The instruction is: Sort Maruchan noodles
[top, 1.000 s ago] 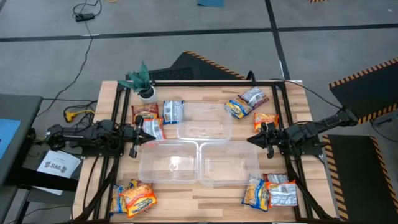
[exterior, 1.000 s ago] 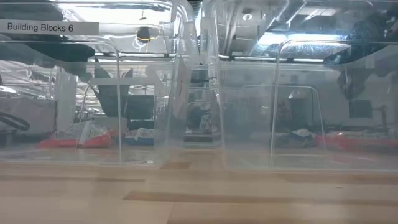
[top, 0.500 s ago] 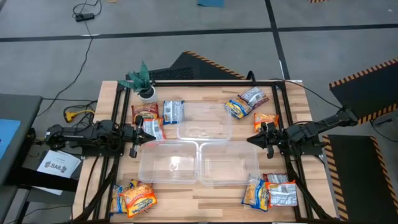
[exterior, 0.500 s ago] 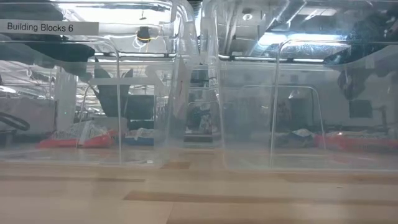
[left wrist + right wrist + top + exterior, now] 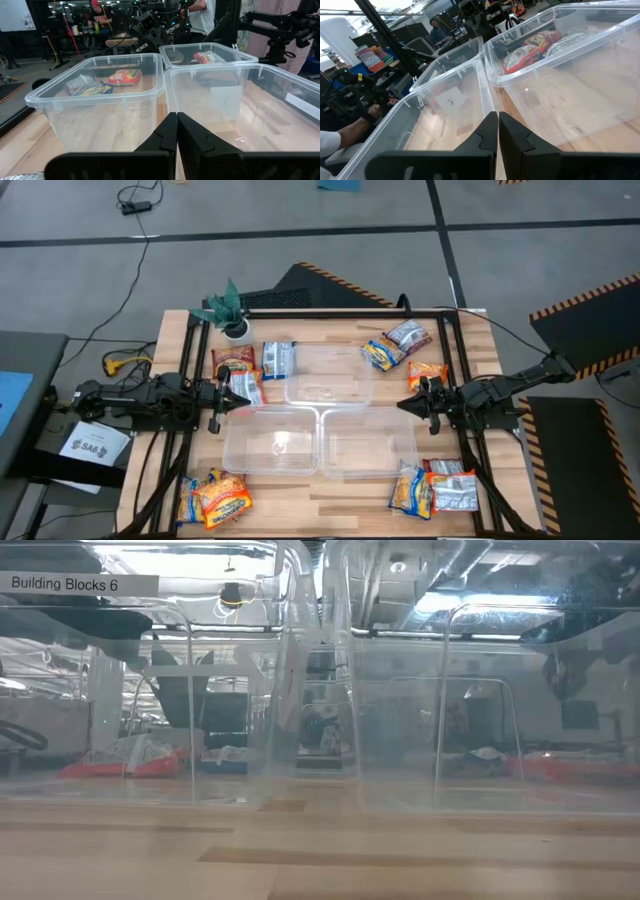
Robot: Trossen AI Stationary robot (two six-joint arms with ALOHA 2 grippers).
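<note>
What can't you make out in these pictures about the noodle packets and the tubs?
- High view: print on the noodle packets is too small to read.
- Low view: the clear tubs stand in front of the packets behind them, blurring them.
- Left gripper: covers part of a packet.
- Right gripper: nothing held.

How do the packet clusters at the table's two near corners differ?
The near-left cluster is mostly orange and yellow packets, overlapping in one heap; the near-right cluster lies flatter, side by side, and includes a silvery-white packet beside an orange one. The near-left cluster lies beside the left arm's frame, the near-right one beside the right's. Both sit outside the clear tubs, untouched.
</note>
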